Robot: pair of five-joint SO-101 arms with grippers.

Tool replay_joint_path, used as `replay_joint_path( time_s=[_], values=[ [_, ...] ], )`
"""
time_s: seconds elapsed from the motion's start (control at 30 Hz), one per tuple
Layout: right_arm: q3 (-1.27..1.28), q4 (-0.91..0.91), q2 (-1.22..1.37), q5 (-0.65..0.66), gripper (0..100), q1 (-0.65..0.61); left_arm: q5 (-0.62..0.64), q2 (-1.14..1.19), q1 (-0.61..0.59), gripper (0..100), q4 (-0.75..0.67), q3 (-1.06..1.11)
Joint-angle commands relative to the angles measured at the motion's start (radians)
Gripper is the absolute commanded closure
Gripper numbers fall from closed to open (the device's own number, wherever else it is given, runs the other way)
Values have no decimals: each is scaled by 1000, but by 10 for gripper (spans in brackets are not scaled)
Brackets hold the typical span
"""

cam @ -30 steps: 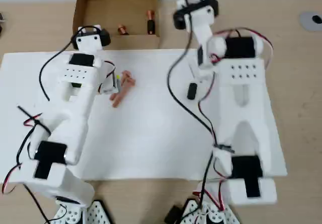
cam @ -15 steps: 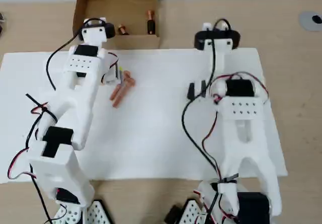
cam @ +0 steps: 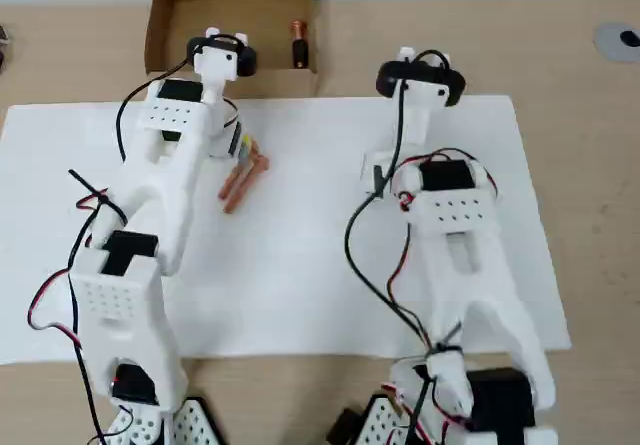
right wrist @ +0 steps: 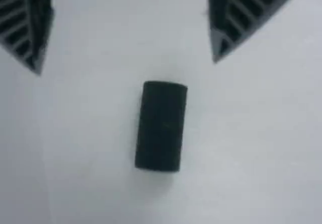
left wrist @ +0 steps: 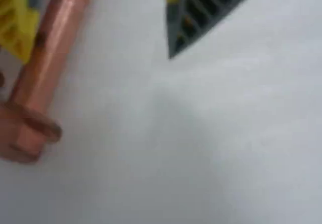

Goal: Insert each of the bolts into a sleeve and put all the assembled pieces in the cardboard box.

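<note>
Right gripper (right wrist: 127,64) hangs wide open and empty over the sleeve (right wrist: 161,126), which lies on the sheet (cam: 300,285) toward its far edge. The sleeve sits just past the tips, its long axis crosswise to their closing line. Left gripper (left wrist: 95,58), open, flanks a bolt (left wrist: 45,73).

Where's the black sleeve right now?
Right wrist view: sleeve lies flat on the white sheet, right side, just beneath the open right hand.
</note>
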Motion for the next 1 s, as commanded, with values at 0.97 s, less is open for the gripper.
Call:
replay_joint_path(
  time_s=[0.97],
  values=[
    [-108,-40,140,187,741,-18,-186,-2,58,838,29,-51]
  ],
)
